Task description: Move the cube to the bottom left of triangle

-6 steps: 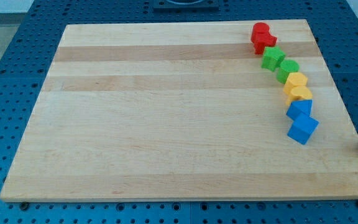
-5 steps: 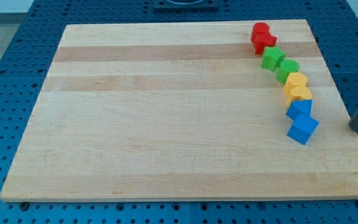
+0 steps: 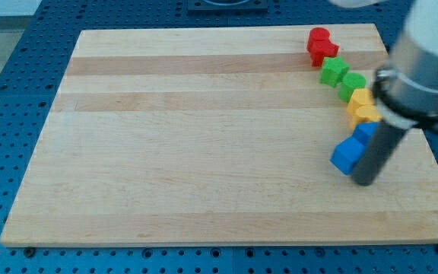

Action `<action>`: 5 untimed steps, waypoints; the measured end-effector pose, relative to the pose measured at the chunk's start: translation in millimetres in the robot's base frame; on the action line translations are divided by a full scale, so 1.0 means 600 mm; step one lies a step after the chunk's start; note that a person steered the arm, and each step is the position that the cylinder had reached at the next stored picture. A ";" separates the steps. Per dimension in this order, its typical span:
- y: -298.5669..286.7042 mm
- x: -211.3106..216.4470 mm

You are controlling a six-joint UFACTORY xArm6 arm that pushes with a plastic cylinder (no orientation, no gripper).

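The blue cube (image 3: 347, 155) lies on the wooden board (image 3: 204, 137) toward the view's right. My tip (image 3: 363, 181) stands just to its lower right, touching or nearly touching it. The rod hides part of the blue triangle (image 3: 366, 131), which sits just up and right of the cube. Above it a curved line of blocks runs toward the top right corner: two yellow blocks (image 3: 362, 106), two green blocks (image 3: 339, 75), and two red blocks (image 3: 321, 45).
The arm's white and grey body (image 3: 428, 61) hangs over the board's right edge. The board rests on a blue perforated table (image 3: 6, 91).
My rod has moved in from the view's right edge to the cube's lower right. The blue cube has shifted left and slightly up, away from its earlier spot below the triangle.
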State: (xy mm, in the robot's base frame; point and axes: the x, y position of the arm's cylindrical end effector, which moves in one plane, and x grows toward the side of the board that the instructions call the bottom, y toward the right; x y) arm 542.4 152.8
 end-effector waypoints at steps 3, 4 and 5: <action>-0.179 -0.001; -0.090 0.025; -0.033 -0.023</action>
